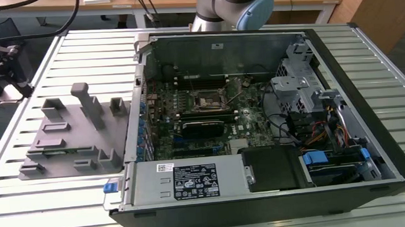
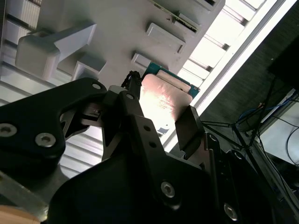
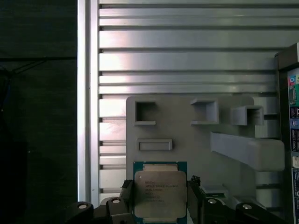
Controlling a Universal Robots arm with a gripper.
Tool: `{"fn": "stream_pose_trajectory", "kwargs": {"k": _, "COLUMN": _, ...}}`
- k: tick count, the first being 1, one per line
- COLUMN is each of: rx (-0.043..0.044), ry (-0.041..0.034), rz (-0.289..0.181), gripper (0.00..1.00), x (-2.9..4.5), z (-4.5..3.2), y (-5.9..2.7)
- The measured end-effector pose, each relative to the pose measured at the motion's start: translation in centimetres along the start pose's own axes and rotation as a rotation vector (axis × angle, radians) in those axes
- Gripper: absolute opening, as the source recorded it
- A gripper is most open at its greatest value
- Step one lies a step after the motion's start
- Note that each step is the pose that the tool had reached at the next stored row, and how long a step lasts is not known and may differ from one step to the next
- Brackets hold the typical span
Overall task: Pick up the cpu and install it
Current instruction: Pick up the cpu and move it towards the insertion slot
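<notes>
We are seeing the claw gripping the cpu by two opposite edges. In both wrist views its dark fingers are pressing against the chip's green rim on either side, parted only as wide as the chip itself. The cpu is sitting flat between them, its pale metal top facing the first wrist camera, and it is held up in the air, clear of the grey fixture tray, near the table's edge at the exterior view's left, with the slatted metal table stretching beyond. The chip is not touching the tray. In the exterior view, the tray is resting on the table at the exterior view's left of the open computer case. The square socket frame is showing near the middle of the case's motherboard, and the arm is standing beyond the case.
</notes>
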State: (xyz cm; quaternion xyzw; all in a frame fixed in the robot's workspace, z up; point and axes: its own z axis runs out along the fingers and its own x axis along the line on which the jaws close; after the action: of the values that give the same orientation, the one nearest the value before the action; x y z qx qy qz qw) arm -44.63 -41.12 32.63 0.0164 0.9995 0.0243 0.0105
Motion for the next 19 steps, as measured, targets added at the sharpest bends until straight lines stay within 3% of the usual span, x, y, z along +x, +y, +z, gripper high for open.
{"fn": "stream_pose_trajectory", "kwargs": {"k": 19, "rx": -0.0001, "ry": -0.004, "rz": 0.0, "gripper": 0.54, "x": 0.11, "z": -1.42, "y": 0.1}}
